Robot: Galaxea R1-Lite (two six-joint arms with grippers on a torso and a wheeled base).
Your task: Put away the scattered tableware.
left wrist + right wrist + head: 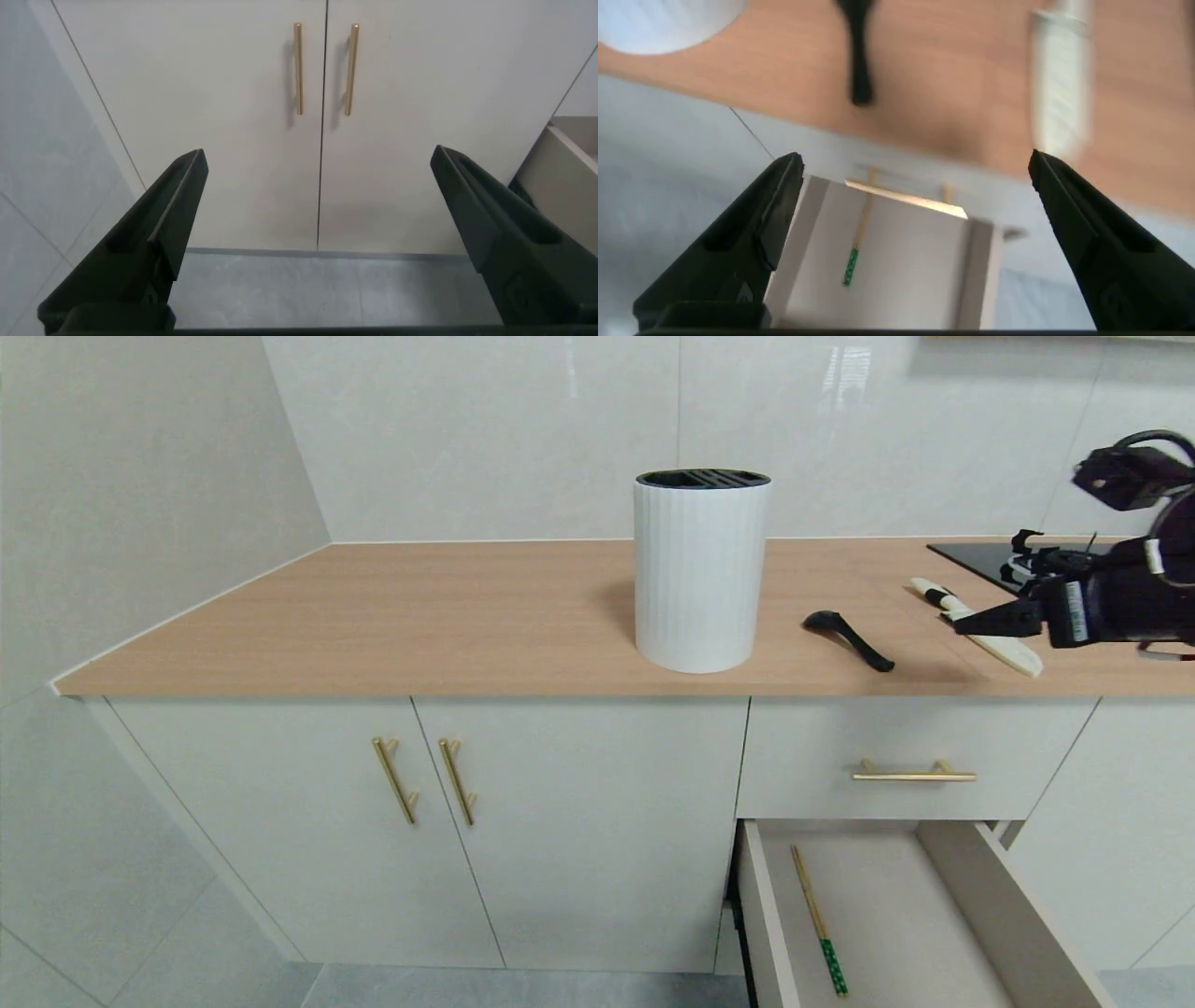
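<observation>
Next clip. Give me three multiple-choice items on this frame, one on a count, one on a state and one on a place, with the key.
1. Apart from the white ribbed cylindrical holder, how many utensils lie on the light wooden countertop?
A. one
B. two
C. four

2. The jaws of the right gripper are:
A. open and empty
B. shut on a utensil
C. shut on nothing

3. The wooden chopsticks with green tips lie:
A. on the countertop
B. in the open lower drawer
C. between the right gripper's jaws

Key:
1 B: only the black spoon and the cream-coloured knife lie there.
2 A: the right wrist view shows the jaws wide apart with nothing between them.
3 B: the head view shows them on the drawer's floor.
</observation>
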